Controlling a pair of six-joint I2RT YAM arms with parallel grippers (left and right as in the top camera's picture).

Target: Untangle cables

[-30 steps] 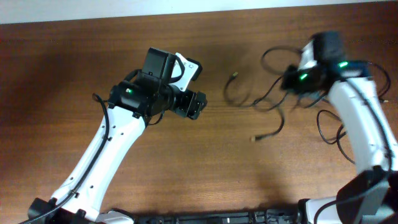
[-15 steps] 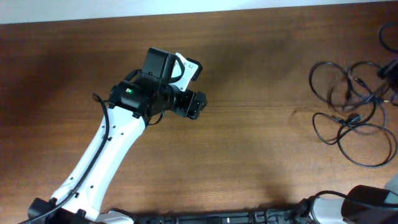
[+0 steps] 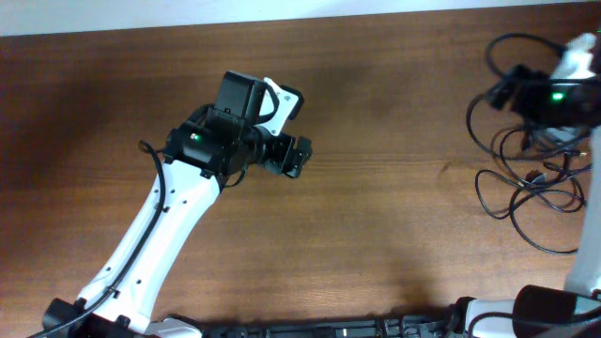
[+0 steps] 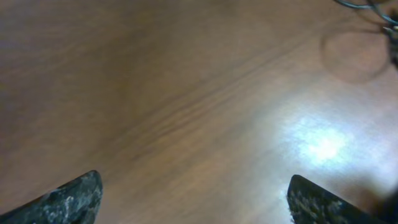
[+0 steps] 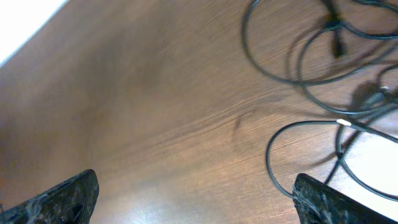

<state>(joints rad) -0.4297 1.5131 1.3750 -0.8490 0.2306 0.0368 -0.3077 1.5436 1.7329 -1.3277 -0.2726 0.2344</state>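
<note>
Tangle hardly begun, far right of the worktop.

Starting left with the left arm: hovering over bare wood around the middle, with jaws spread wide and nothing between. Moving right to the cables: heaped in overlapping black loops at the right edge, crossing at several spots, with small plug ends showing, so not yet separated. Over that heap, the right arm, likewise with jaws spread and empty, short of the loops in the wrist view. By the look of it, nearly all the sorting left to do. No readable brand, label or writing anywhere, only green indicator lights on both arms.
</note>
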